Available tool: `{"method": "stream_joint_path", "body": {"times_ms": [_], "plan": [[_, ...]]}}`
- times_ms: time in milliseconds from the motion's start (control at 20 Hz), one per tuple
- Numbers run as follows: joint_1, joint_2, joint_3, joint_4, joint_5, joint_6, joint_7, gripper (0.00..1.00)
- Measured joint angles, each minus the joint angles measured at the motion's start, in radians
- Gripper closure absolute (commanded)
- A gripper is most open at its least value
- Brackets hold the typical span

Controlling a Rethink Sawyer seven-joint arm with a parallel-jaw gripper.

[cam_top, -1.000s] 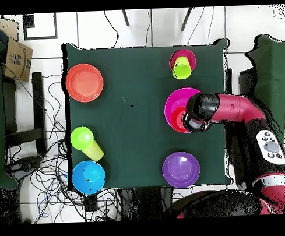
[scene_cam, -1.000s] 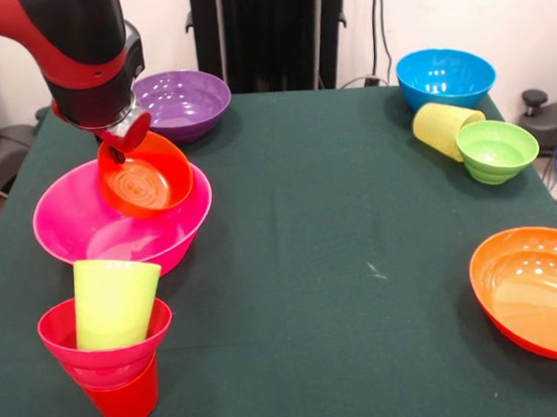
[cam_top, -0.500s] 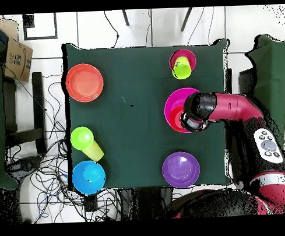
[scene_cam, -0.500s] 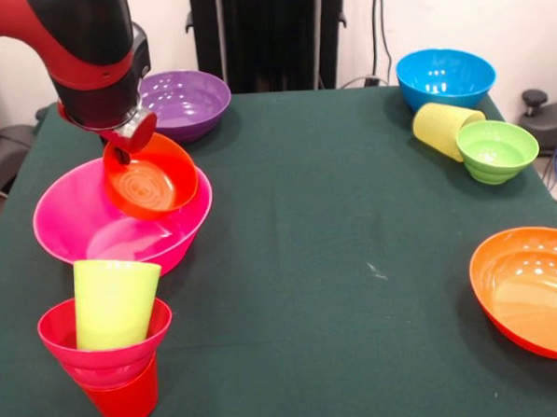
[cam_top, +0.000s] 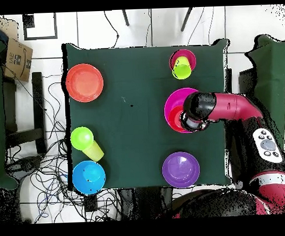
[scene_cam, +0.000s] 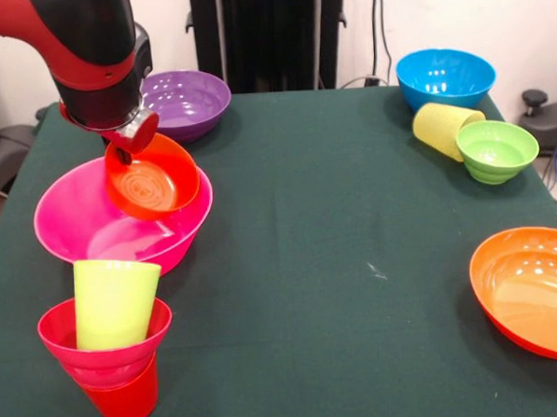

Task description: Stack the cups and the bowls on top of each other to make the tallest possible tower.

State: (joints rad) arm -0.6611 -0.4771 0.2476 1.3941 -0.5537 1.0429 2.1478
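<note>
Over the large pink bowl: small glossy orange plastic bowl (scene_cam: pixel 152 178), tilted, hanging above the glossy large pink plastic bowl (scene_cam: pixel 84 235).
Gripper: gripper (scene_cam: pixel 126 142) pinched on the orange bowl's far rim.
Handling: judged light, rigid, slick; rim grip suits.
Tower: lime green plastic cup (scene_cam: pixel 113 302) in small magenta bowl (scene_cam: pixel 101 353) on red tumbler (scene_cam: pixel 125 398).

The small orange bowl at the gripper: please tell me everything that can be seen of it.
The small orange bowl is glossy, round, plastic-looking, with faint rings inside. It hangs tilted, opening toward the camera, over the large pink bowl. The gripper holds its upper rim. Whether its underside touches the pink bowl cannot be told.
</note>
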Motion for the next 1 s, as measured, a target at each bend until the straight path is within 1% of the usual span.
{"method": "stream_joint_path", "body": {"times_ms": [750, 1000], "plan": [[0.0, 0.0, 0.001, 0.006, 0.0, 0.0, 0.0, 1.0], [-0.012, 0.0, 0.002, 0.017, 0.0, -0.046, 0.0, 1.0]]}}
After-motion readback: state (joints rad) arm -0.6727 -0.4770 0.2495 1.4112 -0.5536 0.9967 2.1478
